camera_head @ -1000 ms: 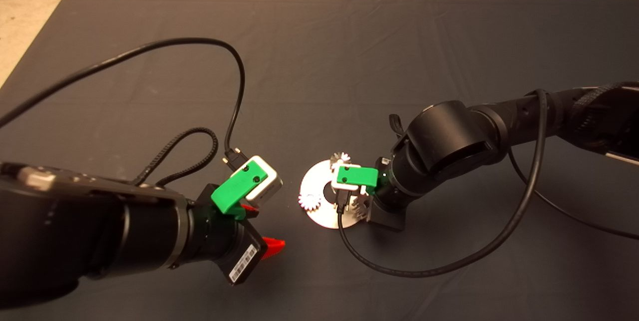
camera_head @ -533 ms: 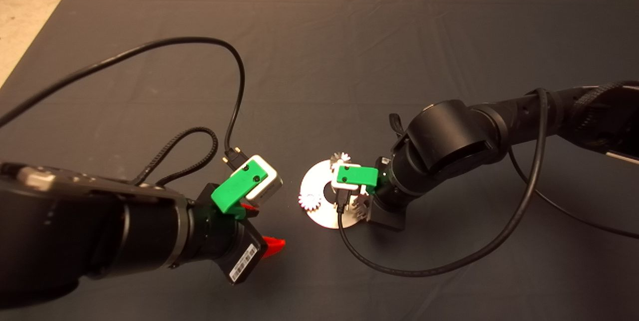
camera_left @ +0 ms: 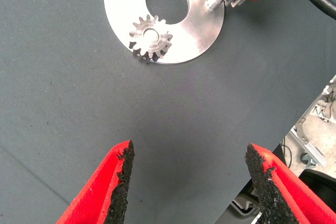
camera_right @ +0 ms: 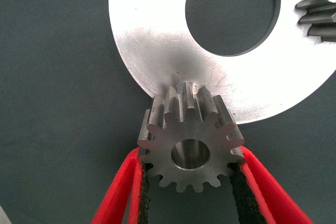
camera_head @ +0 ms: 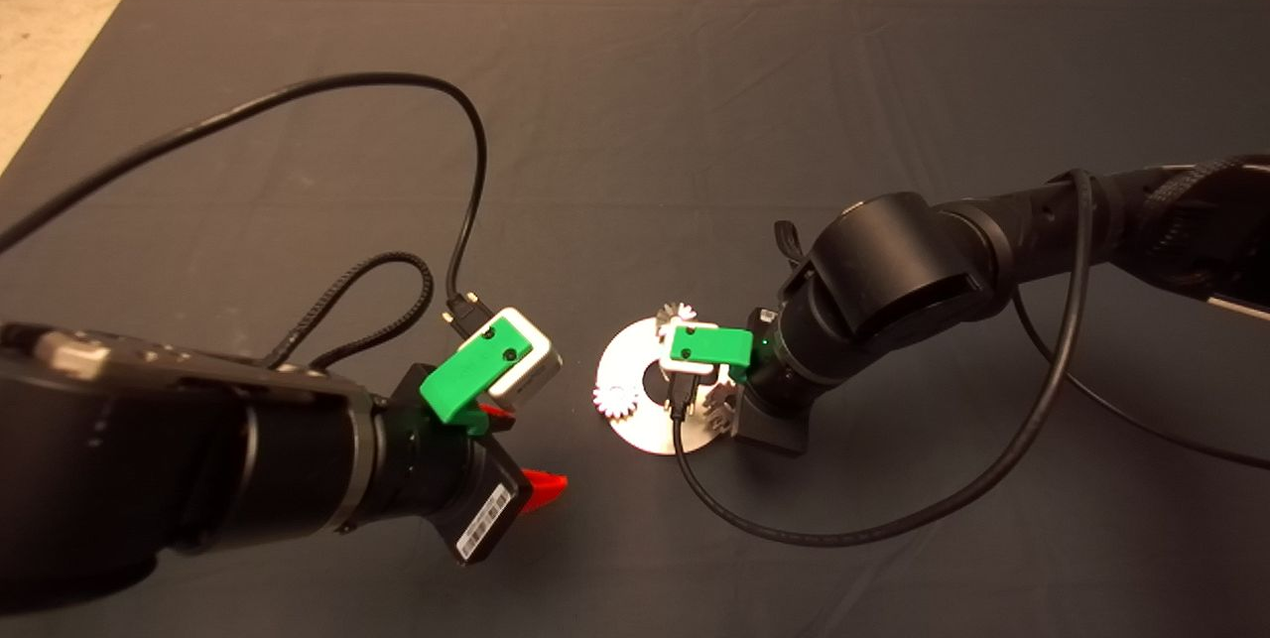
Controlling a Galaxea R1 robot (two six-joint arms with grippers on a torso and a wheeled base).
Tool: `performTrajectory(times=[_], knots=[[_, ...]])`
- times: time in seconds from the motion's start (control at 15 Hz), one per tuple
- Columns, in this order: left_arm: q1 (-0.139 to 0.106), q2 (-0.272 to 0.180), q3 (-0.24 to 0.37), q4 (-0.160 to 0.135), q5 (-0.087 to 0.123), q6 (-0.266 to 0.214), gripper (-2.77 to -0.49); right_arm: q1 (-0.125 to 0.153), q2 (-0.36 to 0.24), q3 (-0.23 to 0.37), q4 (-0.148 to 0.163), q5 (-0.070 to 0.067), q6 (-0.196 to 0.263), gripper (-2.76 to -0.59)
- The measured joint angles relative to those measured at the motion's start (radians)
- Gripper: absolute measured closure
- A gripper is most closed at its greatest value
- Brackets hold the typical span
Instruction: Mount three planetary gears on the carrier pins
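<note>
Silvery gear (camera_right: pixel 191 149), clamped in right pincer (camera_right: pixel 189 182), has shifted slightly; left pincer (camera_left: pixel 189 182) gapes.

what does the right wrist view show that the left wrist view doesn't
Only the right wrist view shows the right gripper shut on a gear, both pads against its teeth, its centre hole facing the camera, with the free pin just beyond it.

Only the left wrist view shows the left gripper open over bare mat, a gear seated on its pin, and the whole plate hole.

Both show the silver plate, the held gear by the free pin, and the edge of another gear.
</note>
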Motion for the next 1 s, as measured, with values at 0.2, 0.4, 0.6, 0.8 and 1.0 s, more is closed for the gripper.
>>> performTrajectory(times=[0.2,0.4,0.6,0.8,1.0], knots=[[0.0,0.0,0.0,0.0,-0.014,-0.01,-1.46,0.0,0.0,-0.001,0.0,0.0,0.0,-0.92],[0.0,0.0,0.0,0.0,-0.018,-0.011,-1.46,0.0,0.001,-0.002,0.001,0.0,0.0,-0.91],[0.0,0.001,0.0,0.0,-0.019,-0.018,-1.46,0.0,0.004,-0.002,0.001,-0.001,0.001,-0.91],[0.0,0.003,0.0,0.0,-0.021,-0.022,-1.46,0.0,0.024,-0.008,0.002,-0.004,0.0,-0.91],[0.0,0.005,0.0,0.0,-0.022,-0.022,-1.46,0.0,0.048,-0.01,0.003,0.002,-0.006,-0.91]])
